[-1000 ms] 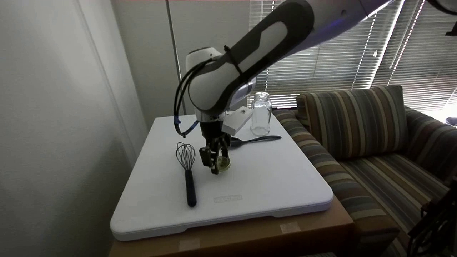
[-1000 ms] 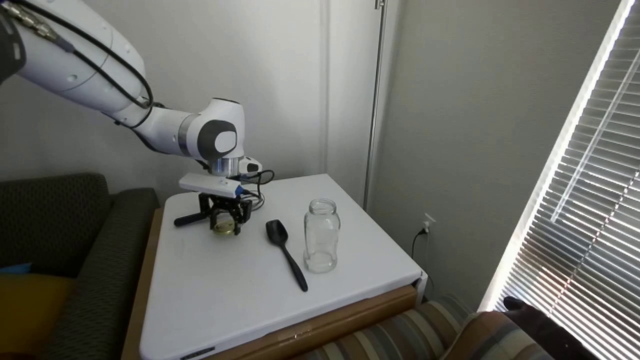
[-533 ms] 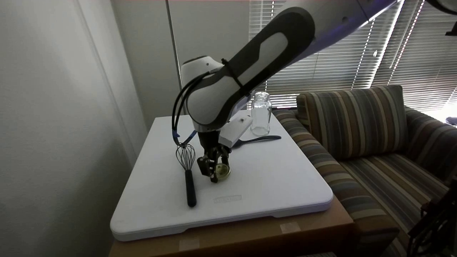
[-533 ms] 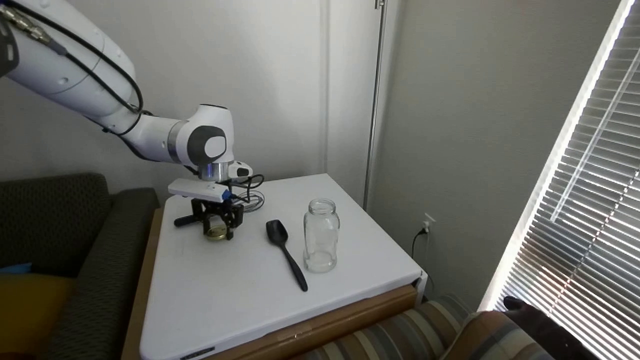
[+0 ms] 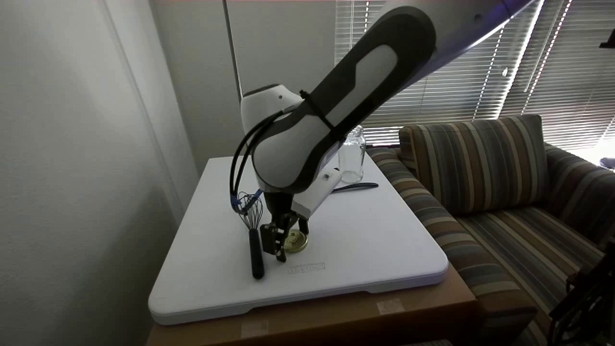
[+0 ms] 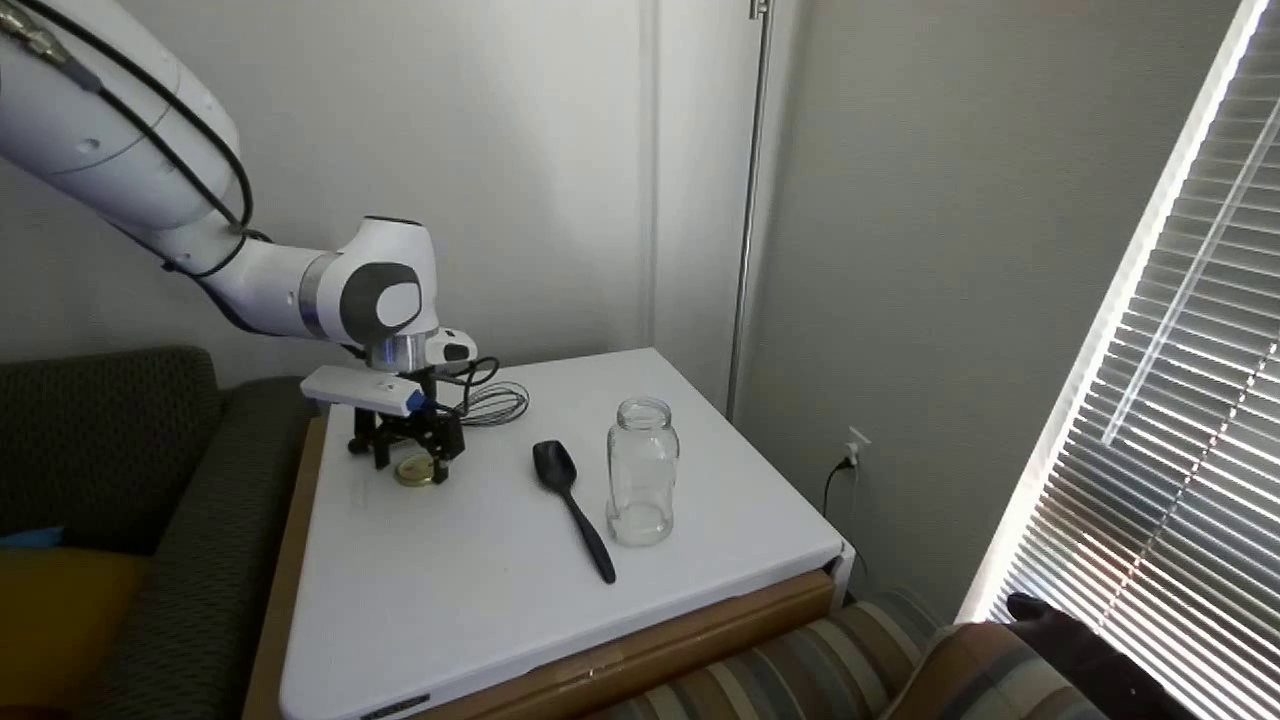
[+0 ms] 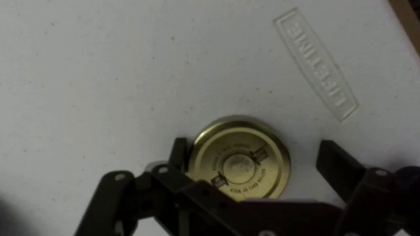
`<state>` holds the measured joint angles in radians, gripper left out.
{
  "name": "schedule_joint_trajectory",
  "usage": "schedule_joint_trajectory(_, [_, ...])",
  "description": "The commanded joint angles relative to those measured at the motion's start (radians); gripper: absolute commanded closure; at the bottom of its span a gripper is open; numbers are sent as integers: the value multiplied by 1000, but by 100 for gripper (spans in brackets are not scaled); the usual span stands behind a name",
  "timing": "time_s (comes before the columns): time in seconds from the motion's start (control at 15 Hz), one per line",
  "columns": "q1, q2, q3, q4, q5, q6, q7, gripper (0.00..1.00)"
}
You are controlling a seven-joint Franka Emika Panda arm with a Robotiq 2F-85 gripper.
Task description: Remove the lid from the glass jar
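Pale walls (image 5: 86, 144) and a striped armchair (image 5: 514, 230) border the white surface (image 5: 370, 240). Low over it, the hand (image 7: 252, 144) has its fingers (image 7: 338, 167) spread wider than the lid (image 7: 239, 168) and grips nothing. That gold lid lies flat between them, printed face up; one finger sits right at its rim, touching or not I cannot tell, and bare surface shows before the opposite one. Near the hand lies the black whisk (image 5: 256, 254), its wire head partly behind a cable (image 5: 234, 201). Farther out, the black spoon (image 6: 575, 510) lies just beside the glass jar (image 6: 643, 480), which stands upright, open-mouthed, well apart from the lid.
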<state>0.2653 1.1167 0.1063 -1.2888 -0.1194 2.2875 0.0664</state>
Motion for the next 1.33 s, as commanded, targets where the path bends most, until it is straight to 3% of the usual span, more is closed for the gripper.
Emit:
schedule_joint_trajectory(0.0, [27, -64, -9, -173, 10, 122, 44, 0])
schedule_joint_trajectory(0.07, [41, -91, -23, -216, -1, 167, 68, 0])
schedule_joint_trajectory(0.13, [-36, -106, -40, -90, -2, 60, -18, 0])
schedule_joint_trajectory(0.33, [-27, -151, -114, -82, -27, 99, 16, 0])
schedule_joint_trajectory(0.53, [-74, -209, -169, -40, -54, 87, -7, 0])
schedule_joint_trajectory(0.73, [-141, -264, -154, 1, -29, 67, -70, 0])
schedule_joint_trajectory(1.07, [-264, -381, -35, 2, 92, -57, -265, 0])
schedule_joint_trajectory(1.2, [-294, -418, -5, 9, 154, -149, -303, 0])
schedule_joint_trajectory(1.27, [-253, -375, -47, 27, 110, -78, -250, 0])
